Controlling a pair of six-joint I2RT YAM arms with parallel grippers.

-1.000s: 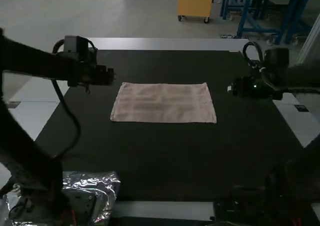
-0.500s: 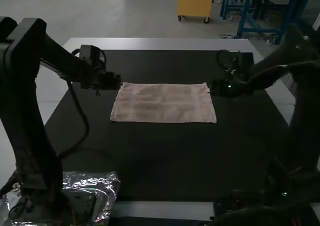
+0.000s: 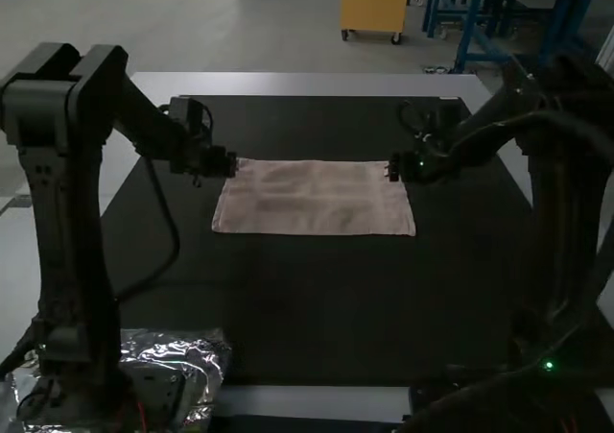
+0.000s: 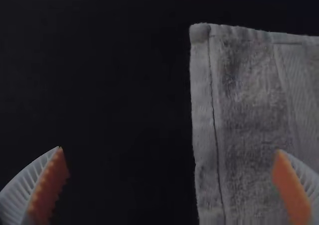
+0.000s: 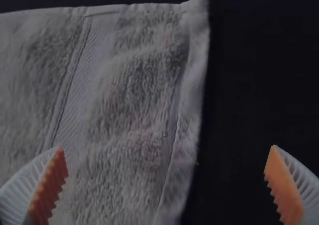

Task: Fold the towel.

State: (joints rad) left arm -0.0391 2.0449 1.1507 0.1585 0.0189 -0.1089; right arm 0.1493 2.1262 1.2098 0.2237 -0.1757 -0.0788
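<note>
Left tool (image 4: 169, 150) and right tool (image 5: 167, 147) wide, near the towel's (image 3: 314, 198) ten and two o'clock, I'd pinch shallow, lift evenly.

In the high view, a pale counter (image 3: 307, 84) is carrying a broad black mat (image 3: 317, 303), its light edge showing at 12 and 6 o'clock. Just toward 12 o'clock of the mat's middle, a beige towel (image 3: 312, 201) is lying flat in a wide rectangle, its long sides facing 12 and 6. Crinkled, shiny plastic (image 3: 207, 358) is resting between 7 and 8 o'clock.
</note>
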